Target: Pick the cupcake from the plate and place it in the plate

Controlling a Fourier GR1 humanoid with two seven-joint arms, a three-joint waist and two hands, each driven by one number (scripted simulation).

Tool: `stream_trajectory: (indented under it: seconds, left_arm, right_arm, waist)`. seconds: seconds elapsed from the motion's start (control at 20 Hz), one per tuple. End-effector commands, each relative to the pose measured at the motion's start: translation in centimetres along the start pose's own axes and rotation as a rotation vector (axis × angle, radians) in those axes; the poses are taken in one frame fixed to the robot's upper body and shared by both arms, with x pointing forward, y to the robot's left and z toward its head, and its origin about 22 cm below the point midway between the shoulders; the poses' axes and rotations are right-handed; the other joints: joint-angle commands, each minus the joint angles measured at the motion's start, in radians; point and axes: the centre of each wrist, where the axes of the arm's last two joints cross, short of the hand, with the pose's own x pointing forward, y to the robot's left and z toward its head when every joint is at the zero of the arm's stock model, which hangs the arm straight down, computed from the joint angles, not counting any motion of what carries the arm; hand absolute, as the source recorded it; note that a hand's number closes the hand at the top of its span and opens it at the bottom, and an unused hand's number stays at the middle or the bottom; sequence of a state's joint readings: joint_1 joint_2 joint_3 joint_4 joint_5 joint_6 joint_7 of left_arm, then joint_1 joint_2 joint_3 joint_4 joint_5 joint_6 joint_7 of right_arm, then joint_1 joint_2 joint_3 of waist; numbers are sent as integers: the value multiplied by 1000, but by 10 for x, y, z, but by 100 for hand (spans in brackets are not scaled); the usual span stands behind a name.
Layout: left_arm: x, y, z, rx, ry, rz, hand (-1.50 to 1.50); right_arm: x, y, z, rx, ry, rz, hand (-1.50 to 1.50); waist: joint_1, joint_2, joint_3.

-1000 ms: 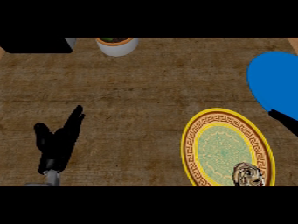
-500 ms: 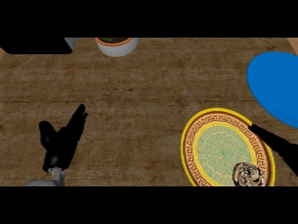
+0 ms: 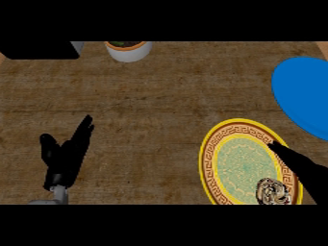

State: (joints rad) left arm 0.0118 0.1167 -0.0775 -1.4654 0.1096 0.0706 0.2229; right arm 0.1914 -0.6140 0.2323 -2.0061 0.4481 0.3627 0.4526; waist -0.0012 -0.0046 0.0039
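A cupcake [image 3: 273, 190] with a dark swirled top sits at the lower right of a yellow-rimmed patterned plate [image 3: 227, 160] near the view's bottom edge. My right hand [image 3: 306, 169] reaches in from the lower right, its straight fingers lying over the plate's right rim just above the cupcake. It holds nothing. A plain blue plate [image 3: 309, 95] lies at the right edge, farther back. My left hand [image 3: 67, 155] rests open at the lower left, fingers pointing up.
A white pot [image 3: 129, 50] with dark contents stands at the back centre. A black block [image 3: 38, 49] fills the back left corner. Wooden edges border the brown counter [image 3: 152, 105] at both back corners.
My right hand has slid down and left from beside the blue plate onto the patterned plate's right rim, nearing the cupcake. My left hand has stayed in about the same place.
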Motion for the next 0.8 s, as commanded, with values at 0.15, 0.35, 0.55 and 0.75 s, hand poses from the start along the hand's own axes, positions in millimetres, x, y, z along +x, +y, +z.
stream_trajectory:
  seconds: [0.15,0.35,0.55,0.75]
  left_arm:
    - [-15,-11,6,-18,20,-4,0]
    - [-2,-9,-2,-15,42,-8,0]
    - [-14,-7,7,-15,48,8,0]
    - [-27,-6,2,-13,23,-4,0]
  right_arm:
    - [15,11,1,12,32,32,-150]
    - [-22,36,-32,73,34,51,-150]
    - [-16,37,-38,80,37,57,-150]
    - [-5,27,-31,99,-27,185,150]
  waist:
    - [-1,3,-4]
    - [1,5,-4]
    - [2,5,-4]
    - [0,4,-4]
